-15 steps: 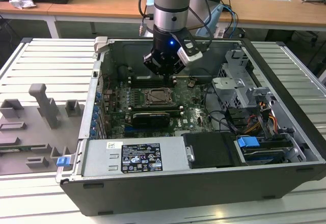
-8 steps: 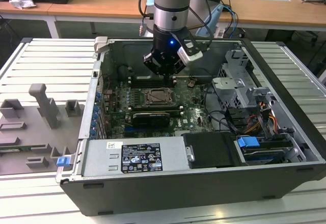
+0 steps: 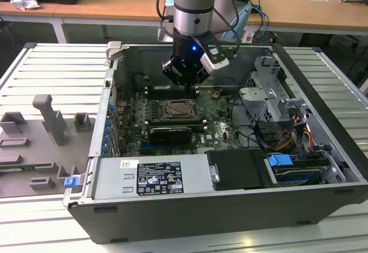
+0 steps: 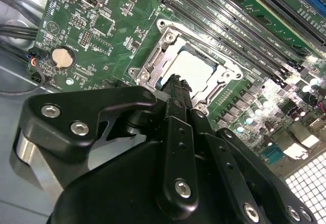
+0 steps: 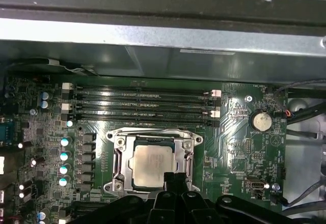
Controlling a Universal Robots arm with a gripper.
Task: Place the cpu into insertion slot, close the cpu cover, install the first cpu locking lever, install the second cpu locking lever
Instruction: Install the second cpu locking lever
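Gripper (image 5: pixel 174 179) hangs low over the motherboard (image 5: pixel 239 147); its black fingers (image 4: pixel 175 94) are drawn together, tips meeting just above the near edge of the socket, nothing between them. In the exterior view the gripper (image 3: pixel 185 79) sits inside the open computer case (image 3: pixel 322 86), directly above the socket area.

The cpu (image 5: pixel 151 164) lies flat in the insertion slot (image 5: pixel 119 183), pale metal top facing up; in the second wrist view the cpu (image 4: pixel 196 67) shows framed by bright metal. The cpu cover (image 5: pixel 153 138) lies down around the chip, its cut-out middle leaving the top exposed. Whether the locking levers are latched I cannot tell.

Beyond the socket, four long memory slots (image 5: pixel 142 104) run parallel. A coin battery (image 5: pixel 261 120) sits off to one side of the board. Farther still, the grey case wall (image 5: pixel 168 56).
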